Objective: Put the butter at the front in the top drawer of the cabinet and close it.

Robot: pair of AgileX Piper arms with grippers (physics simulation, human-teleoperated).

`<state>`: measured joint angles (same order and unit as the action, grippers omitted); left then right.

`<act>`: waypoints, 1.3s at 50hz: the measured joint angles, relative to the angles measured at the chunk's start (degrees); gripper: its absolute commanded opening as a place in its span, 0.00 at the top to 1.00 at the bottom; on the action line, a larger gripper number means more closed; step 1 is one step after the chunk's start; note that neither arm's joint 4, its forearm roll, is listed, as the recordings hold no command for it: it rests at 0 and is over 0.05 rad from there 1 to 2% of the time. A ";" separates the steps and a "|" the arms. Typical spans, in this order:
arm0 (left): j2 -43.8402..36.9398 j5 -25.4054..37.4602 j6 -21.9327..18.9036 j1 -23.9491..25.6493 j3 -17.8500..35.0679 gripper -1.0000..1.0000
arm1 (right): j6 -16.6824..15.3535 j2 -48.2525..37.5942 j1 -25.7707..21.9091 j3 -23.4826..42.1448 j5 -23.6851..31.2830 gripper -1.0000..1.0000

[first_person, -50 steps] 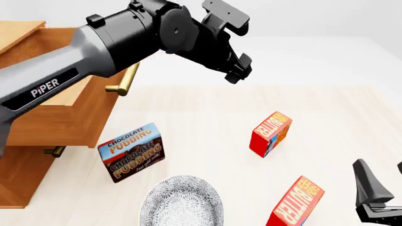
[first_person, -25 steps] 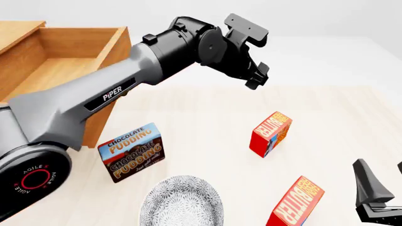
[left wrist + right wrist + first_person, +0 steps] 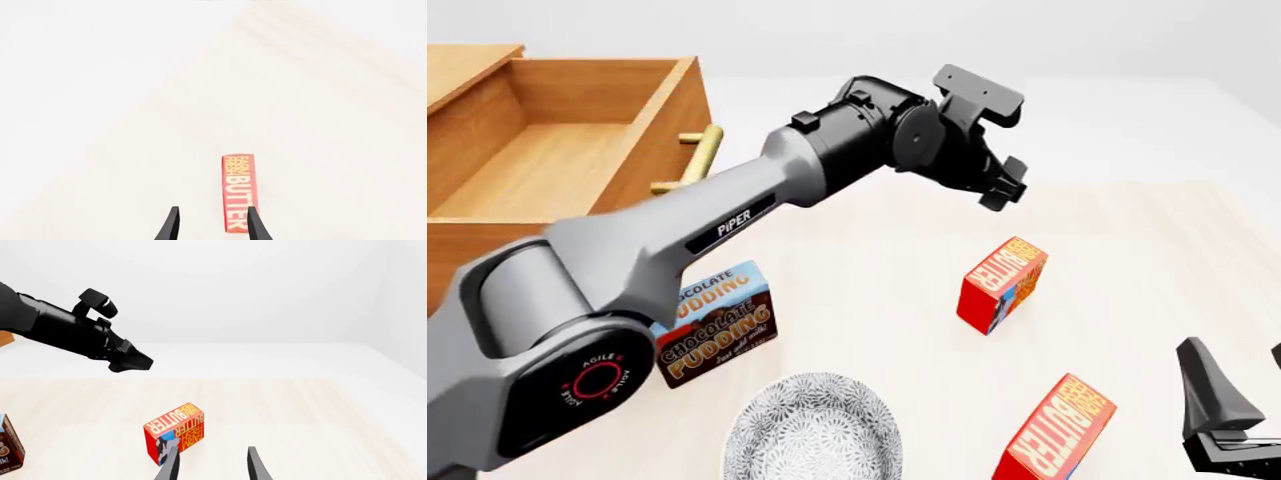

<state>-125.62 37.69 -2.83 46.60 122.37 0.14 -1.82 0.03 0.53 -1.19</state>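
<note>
Left wrist view: approach over the butter, jaws apart and empty.
The left gripper (image 3: 212, 209) points down at the butter (image 3: 237, 185), which stands on edge on the table just beside one finger; not yet straddled, so more alignment is likely needed.

Front view: the top drawer (image 3: 561, 160) of the cabinet (image 3: 461, 65) is pulled out, ready to receive. The butter sits mid-table right, well apart from it; a second butter box (image 3: 1057, 432) stands nearer.

Right wrist view: the right gripper (image 3: 212, 450) hangs open, holding nothing, apparently parked clear.

- We found the cabinet (image 3: 481, 300) at the counter's (image 3: 868, 240) left, its top drawer (image 3: 561, 160) pulled out.
- The pudding box (image 3: 710, 322) stood left of the rear butter (image 3: 1004, 283); the front butter (image 3: 1054, 432) sat right of the plate (image 3: 811, 430).
</note>
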 measured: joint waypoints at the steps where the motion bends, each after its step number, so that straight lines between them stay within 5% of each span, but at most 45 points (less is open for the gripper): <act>1: -0.12 -0.26 0.22 0.09 -0.09 0.00 | 0.00 -0.01 0.00 0.00 -0.01 0.00; 65: -3.21 -17.40 9.82 3.10 -14.88 0.00 | 0.00 -0.15 0.00 -0.03 -0.18 0.00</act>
<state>-128.83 20.30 6.99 49.70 107.49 0.14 -1.96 0.03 0.50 -1.37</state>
